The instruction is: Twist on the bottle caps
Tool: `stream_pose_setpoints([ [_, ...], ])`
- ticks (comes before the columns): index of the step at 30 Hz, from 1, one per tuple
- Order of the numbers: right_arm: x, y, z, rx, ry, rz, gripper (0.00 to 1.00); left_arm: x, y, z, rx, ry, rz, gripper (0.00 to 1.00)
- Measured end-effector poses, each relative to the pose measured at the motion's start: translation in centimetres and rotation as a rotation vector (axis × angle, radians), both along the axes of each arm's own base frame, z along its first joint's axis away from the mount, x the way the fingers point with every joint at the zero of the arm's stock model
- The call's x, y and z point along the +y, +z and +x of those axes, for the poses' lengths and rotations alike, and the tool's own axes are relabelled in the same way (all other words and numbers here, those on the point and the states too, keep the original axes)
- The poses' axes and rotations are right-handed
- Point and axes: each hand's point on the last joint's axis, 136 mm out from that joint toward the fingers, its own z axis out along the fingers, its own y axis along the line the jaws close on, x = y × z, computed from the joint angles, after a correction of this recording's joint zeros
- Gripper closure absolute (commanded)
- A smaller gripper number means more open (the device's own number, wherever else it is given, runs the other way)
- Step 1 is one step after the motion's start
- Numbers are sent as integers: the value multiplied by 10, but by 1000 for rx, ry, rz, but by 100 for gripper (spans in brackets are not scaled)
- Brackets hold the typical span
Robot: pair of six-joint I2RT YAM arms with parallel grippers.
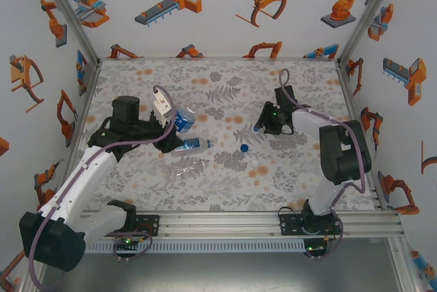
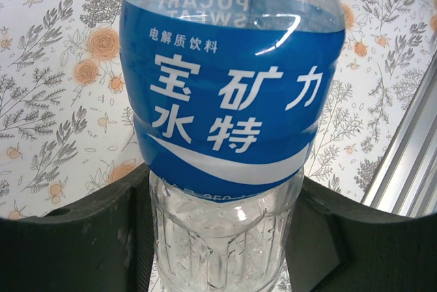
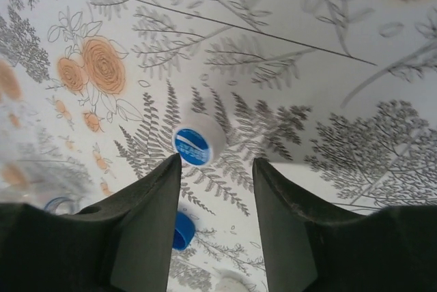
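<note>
My left gripper (image 1: 172, 121) (image 2: 220, 186) is shut on a clear bottle with a blue-and-white label (image 1: 184, 120) (image 2: 232, 101), its fingers clamping the ribbed clear part below the label. A second labelled bottle (image 1: 193, 144) lies on the mat beside it, and a bare clear bottle (image 1: 188, 167) lies nearer the front. My right gripper (image 1: 263, 126) (image 3: 215, 162) stands open over the mat with nothing between its fingers. A white cap with a blue top (image 3: 198, 144) lies just beyond its left fingertip. A blue cap (image 1: 244, 147) (image 3: 181, 230) and a white cap (image 1: 254, 163) (image 3: 232, 282) lie nearer the front.
Printed walls (image 1: 225, 12) close in the floral mat (image 1: 225, 87) on three sides. An aluminium rail (image 1: 225, 220) runs along the front by the arm bases, and a metal frame post (image 2: 403, 169) shows at the right of the left wrist view.
</note>
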Motion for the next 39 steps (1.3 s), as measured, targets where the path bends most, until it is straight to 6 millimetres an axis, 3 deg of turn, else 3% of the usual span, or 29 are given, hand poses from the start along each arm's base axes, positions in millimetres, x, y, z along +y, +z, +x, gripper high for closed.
stream_pose_setpoints([
  [7, 28, -4, 18, -8, 153, -219, 54, 1, -1, 0, 1, 4, 3, 95],
  [12, 23, -18, 10, 51, 185, -295, 57, 1, -1, 1, 0, 5, 4, 95],
  [23, 18, -20, 4, 78, 202, -326, 63, 0, -1, 0, 1, 3, 5, 95],
  [31, 18, -20, 3, 79, 206, -327, 73, -1, -1, -1, 0, -1, 5, 95],
  [35, 23, -9, 0, 53, 232, -296, 74, -2, -3, -2, -2, -13, 14, 95],
  [39, 38, 32, -11, -55, 305, -193, 77, -6, -6, -4, 4, -42, 30, 95],
])
